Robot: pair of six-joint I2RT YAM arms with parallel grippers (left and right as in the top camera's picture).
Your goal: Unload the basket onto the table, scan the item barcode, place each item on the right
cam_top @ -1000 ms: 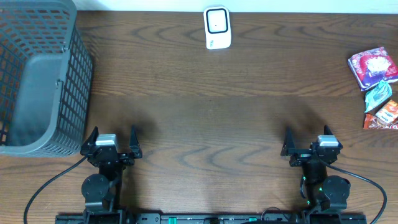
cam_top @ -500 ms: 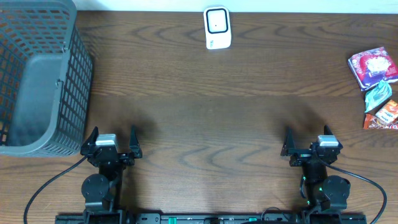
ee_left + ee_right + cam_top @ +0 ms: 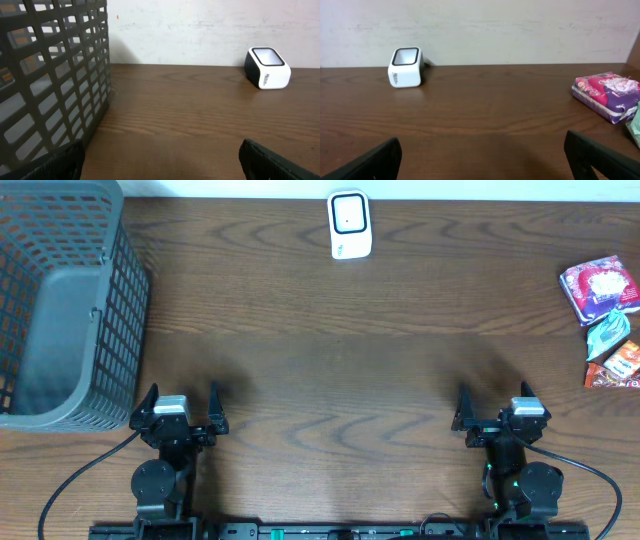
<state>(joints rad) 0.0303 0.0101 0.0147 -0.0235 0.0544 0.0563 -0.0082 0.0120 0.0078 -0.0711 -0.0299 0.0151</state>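
Lying at the right edge of the overhead frame are four snack packets: a purple packet (image 3: 598, 288), a teal packet (image 3: 608, 335) just below it, then an orange-and-white packet, and a red-brown packet lowest, crowded together. They are well apart from the white scanner (image 3: 349, 225) at top centre. They look like light, soft film pouches, probably crinkly and slippery. A pinch across a sealed edge seems best, as it would leave the flat faces free to show to the scanner. No barcode is visible in any view.

The left fingers (image 3: 150, 402) at lower left and the right fingers (image 3: 463, 405) at lower right are spread wide and hold nothing, resting low over the bench (image 3: 320, 350).

The right wrist view shows the purple packet's puffed thickness and the scanner's upward-facing window. The left wrist view shows no packets, only the scanner and the grey basket (image 3: 55, 75). Only the overhead view shows the orange packet.
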